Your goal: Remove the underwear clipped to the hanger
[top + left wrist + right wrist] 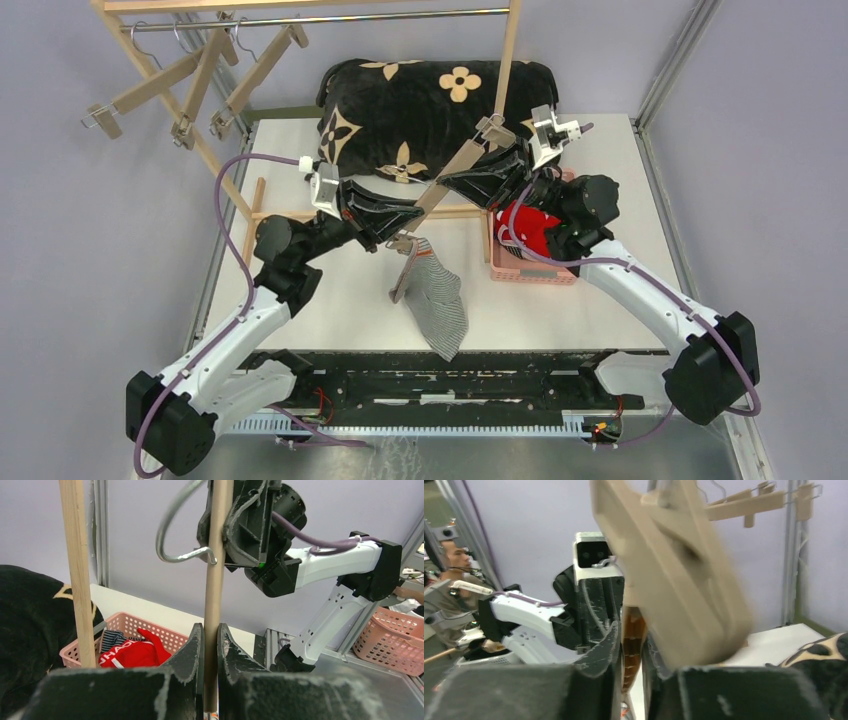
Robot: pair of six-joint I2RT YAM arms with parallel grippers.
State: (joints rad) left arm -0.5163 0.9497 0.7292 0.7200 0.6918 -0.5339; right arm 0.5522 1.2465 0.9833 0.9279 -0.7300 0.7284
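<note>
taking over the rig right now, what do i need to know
Left tool: shut on the hanger, lower end.
Right tool: shut on its upper end.
Grey pinstriped pair: apparently still held by the lower clip, its bottom above the table.
Red pair and navy striped pair: in the pink basket.
Done: two pairs off.
Left: unclip the grey pair.

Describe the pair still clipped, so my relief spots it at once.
Start at the white table, in front of the black floral cushion. A wooden hanger slants there; the underwear dangles from its lower clip. It is grey-striped, unlike the red pair in the pink basket.
</note>
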